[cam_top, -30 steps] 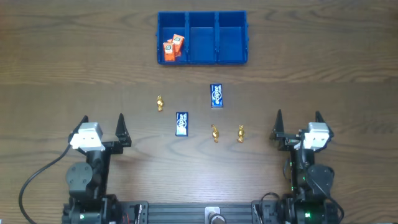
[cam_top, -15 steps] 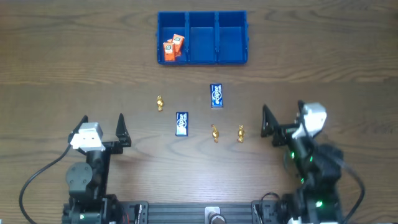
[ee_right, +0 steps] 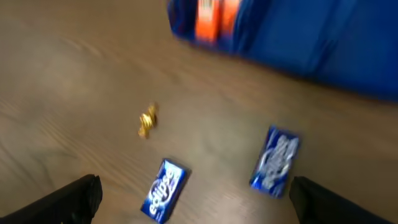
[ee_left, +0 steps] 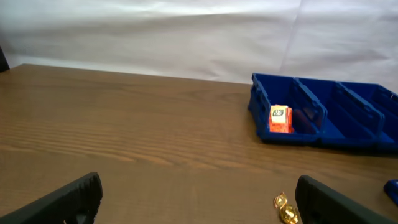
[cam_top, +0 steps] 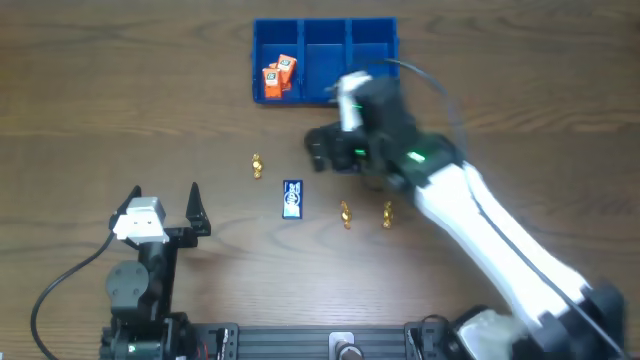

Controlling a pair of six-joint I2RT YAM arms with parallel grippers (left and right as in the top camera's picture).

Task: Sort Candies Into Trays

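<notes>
The right arm has swung up from its place at the bench's near edge and across the middle, while the left arm has kept still. One blue bar lies flat just short of the blue tray. A second blue bar lies farther from the tray. Three gold candies are scattered near the bars. Orange candies sit in the tray's left end compartment. The right hand hangs over the bars, fingers spread wide and holding nothing. The left hand is low by its base, also wide and empty.
</notes>
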